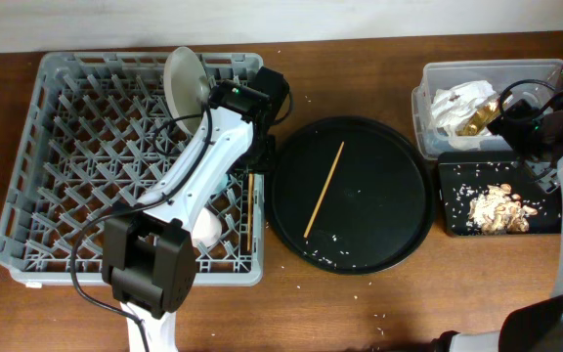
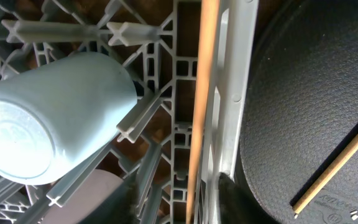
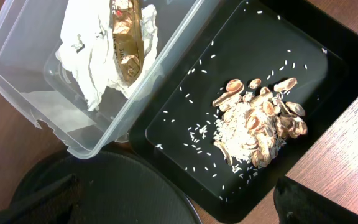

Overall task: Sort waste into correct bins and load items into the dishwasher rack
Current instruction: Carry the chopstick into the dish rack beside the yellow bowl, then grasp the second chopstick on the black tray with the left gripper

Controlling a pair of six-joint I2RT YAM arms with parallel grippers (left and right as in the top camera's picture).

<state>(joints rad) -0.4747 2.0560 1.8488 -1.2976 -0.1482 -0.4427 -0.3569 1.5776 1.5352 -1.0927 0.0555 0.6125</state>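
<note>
Left gripper hovers at the dishwasher rack's right wall — its jaws are partly open. One chopstick lies along that wall beside the light-blue cup; a careless lift could flick it out. The other chopstick lies on the round black tray with open room around it. Right gripper — spread wide, empty — hangs over the clear tub and black rectangular tray.

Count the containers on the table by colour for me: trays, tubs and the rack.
Black: 2, the round tray and the rectangular tray
Clear: 1, the plastic tub
Grey: 1, the dishwasher rack
Total: 4
</note>
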